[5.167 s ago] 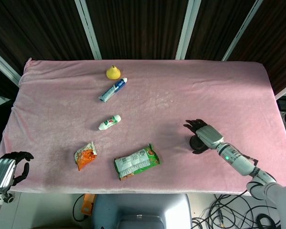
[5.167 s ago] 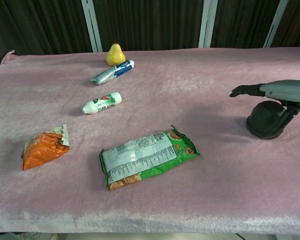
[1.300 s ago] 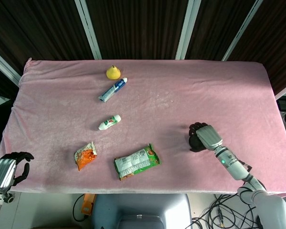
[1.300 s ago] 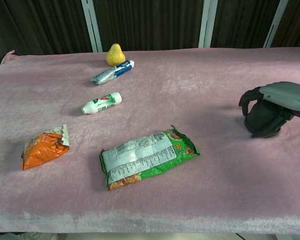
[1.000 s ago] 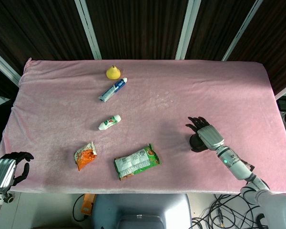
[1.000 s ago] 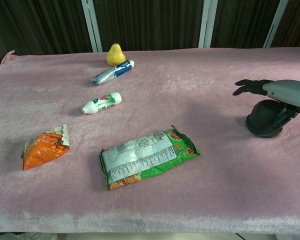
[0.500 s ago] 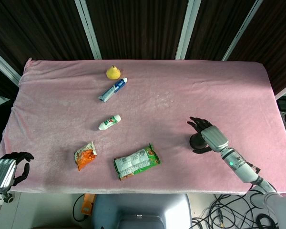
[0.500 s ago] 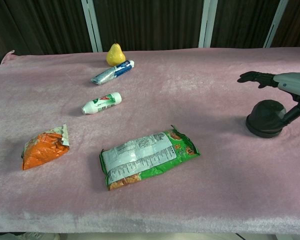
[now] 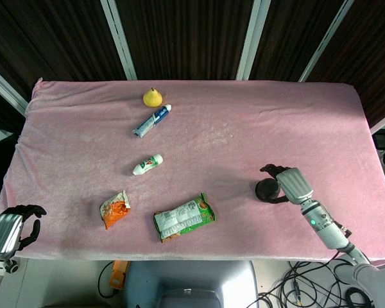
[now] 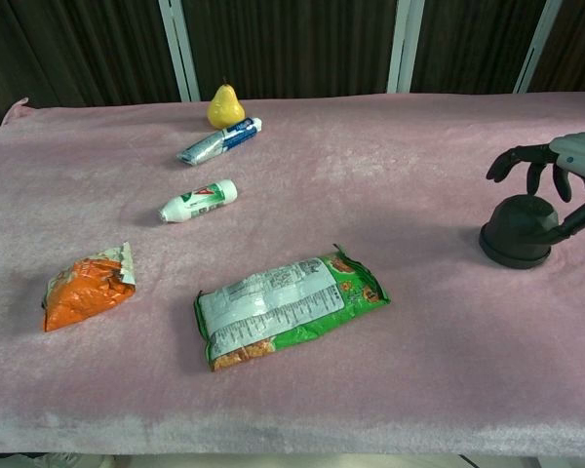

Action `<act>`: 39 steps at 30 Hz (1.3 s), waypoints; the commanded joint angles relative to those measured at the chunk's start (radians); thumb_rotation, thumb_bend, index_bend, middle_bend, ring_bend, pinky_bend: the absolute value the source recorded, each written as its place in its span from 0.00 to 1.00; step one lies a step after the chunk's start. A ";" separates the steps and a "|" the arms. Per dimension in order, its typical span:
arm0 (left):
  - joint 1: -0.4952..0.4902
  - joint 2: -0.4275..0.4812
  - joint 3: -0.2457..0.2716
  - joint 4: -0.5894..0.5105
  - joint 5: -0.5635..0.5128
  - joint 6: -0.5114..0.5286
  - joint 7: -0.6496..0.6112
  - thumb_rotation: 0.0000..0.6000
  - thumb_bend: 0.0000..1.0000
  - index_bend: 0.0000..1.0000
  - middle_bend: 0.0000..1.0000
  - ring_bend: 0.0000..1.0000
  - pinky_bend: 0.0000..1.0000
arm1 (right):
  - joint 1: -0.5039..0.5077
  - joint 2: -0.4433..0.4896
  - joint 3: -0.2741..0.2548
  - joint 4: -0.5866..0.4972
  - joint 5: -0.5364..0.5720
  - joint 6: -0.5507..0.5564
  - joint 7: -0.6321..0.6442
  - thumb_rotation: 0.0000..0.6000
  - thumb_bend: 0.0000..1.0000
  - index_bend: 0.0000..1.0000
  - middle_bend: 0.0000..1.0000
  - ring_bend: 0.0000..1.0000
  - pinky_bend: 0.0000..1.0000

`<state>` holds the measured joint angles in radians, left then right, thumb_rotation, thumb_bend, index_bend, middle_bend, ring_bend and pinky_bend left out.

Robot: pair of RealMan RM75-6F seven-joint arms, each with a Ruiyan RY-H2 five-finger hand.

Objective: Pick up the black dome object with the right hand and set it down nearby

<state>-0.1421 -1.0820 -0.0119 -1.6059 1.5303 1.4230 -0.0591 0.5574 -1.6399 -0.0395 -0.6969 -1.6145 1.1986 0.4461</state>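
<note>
The black dome object (image 9: pixel 266 189) stands on the pink cloth at the right, upright on its flat base (image 10: pixel 515 232). My right hand (image 9: pixel 292 183) hangs just to its right with the fingers (image 10: pixel 526 158) spread and arched above the dome, not closed around it. The thumb reaches down beside the dome's right flank; I cannot tell whether it touches. My left hand (image 9: pixel 13 226) hangs off the table's front left corner, holding nothing, fingers loosely apart. It does not show in the chest view.
A green snack bag (image 10: pixel 288 307) lies front centre and an orange packet (image 10: pixel 86 288) to the left. A small white bottle (image 10: pixel 199 201), a toothpaste tube (image 10: pixel 219 140) and a yellow pear (image 10: pixel 225 105) lie further back. The table's right edge (image 9: pixel 372 160) is well away from the dome.
My right hand, wrapped on the dome 1.3 s ago, has let go, spread its fingers and drawn back to the right. The dome stays standing on the cloth.
</note>
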 commanded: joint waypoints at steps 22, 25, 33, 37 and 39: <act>0.000 0.002 -0.001 0.002 0.001 0.002 -0.010 1.00 0.57 0.46 0.50 0.42 0.46 | -0.020 -0.035 0.046 0.015 0.033 0.030 -0.034 1.00 0.22 0.80 0.66 0.73 0.92; 0.001 0.002 -0.001 0.001 0.001 0.003 -0.010 1.00 0.57 0.46 0.50 0.42 0.46 | -0.023 -0.023 0.059 -0.008 0.032 0.069 0.023 1.00 0.22 0.80 0.66 0.73 0.92; 0.001 0.002 0.000 0.001 0.002 0.002 -0.010 1.00 0.57 0.46 0.49 0.42 0.46 | -0.031 0.034 0.081 -0.095 0.041 0.107 0.126 1.00 0.22 0.80 0.66 0.73 0.93; 0.001 0.002 0.000 0.000 0.000 0.000 -0.009 1.00 0.57 0.46 0.49 0.42 0.46 | -0.049 0.116 0.076 -0.178 0.049 0.098 0.074 1.00 0.22 0.79 0.66 0.72 0.92; 0.000 0.002 -0.001 0.000 0.001 0.000 -0.009 1.00 0.57 0.46 0.49 0.42 0.46 | -0.075 0.153 0.062 -0.185 0.067 0.076 -0.050 1.00 0.22 0.78 0.66 0.71 0.91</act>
<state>-0.1421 -1.0799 -0.0122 -1.6058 1.5315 1.4232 -0.0681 0.5122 -1.5395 0.0338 -0.8496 -1.5671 1.2943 0.5244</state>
